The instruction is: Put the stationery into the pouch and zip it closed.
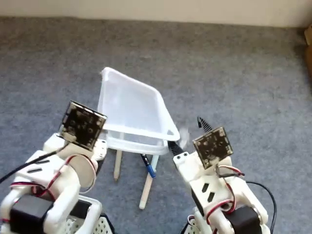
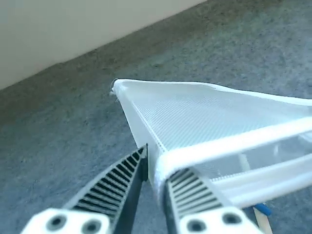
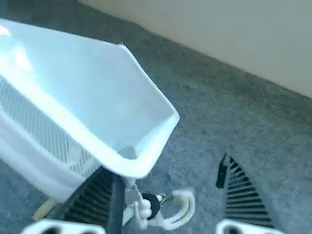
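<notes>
A white mesh pouch hangs tilted above the grey carpet with its mouth open. My left gripper is shut on the pouch's rim at one corner. Near the opposite corner my right gripper stands open, and the zipper pull with its white cord loop lies between its fingers, apart from both. Under the pouch's near edge lie a wooden pencil, a blue pen and a longer wooden stick. The blue pen tip sticks out past that edge.
Grey carpet spreads open behind and beside the pouch as far as a pale wall. A white latticed base sits under the left arm at the near edge. A wooden piece of furniture touches the right border.
</notes>
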You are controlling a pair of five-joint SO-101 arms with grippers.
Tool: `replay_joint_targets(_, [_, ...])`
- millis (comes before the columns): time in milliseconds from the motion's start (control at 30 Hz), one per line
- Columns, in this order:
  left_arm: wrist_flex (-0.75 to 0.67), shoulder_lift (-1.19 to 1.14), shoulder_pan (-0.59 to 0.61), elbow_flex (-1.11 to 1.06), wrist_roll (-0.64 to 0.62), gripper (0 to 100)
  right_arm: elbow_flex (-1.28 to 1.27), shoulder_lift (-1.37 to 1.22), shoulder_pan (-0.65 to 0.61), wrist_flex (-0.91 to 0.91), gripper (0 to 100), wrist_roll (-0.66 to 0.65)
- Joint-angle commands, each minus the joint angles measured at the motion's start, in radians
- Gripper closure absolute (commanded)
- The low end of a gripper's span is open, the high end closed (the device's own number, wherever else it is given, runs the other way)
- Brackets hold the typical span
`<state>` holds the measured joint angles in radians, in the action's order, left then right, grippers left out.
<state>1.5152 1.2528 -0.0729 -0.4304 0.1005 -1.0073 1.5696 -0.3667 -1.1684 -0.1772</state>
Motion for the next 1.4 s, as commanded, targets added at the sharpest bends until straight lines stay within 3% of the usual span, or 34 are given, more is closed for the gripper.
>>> replay_joint_targets(0, [0.101,-0.082,0.157,0.323,0.011,99,-0.012,-0.001,0.107,-0.019,77.1,0.028])
replay_joint_targets(200, [0.206,-0.193,0.326,0.46,0.011,99,-0.064,-0.001,0.107,-0.012,77.1,0.028])
replay_joint_targets(567, [0.232,-0.259,0.55,0.456,0.011,99,-0.059,-0.002,0.102,-0.015,77.1,0.023])
replay_joint_targets(833, [0.224,-0.252,0.541,0.309,0.012,99,0.091,-0.001,-0.002,-0.015,76.7,0.028])
replay_joint_targets(1033, [0.224,-0.252,0.42,0.239,0.008,99,0.133,-0.001,-0.153,-0.018,76.2,0.026])
replay_joint_targets(1267, [0.224,-0.252,0.328,0.202,0.005,99,0.142,-0.001,-0.237,-0.018,57.9,0.029])
replay_joint_targets(1367, [0.224,-0.254,0.302,0.183,0.005,99,0.208,-0.001,-0.302,-0.018,56.9,0.029])
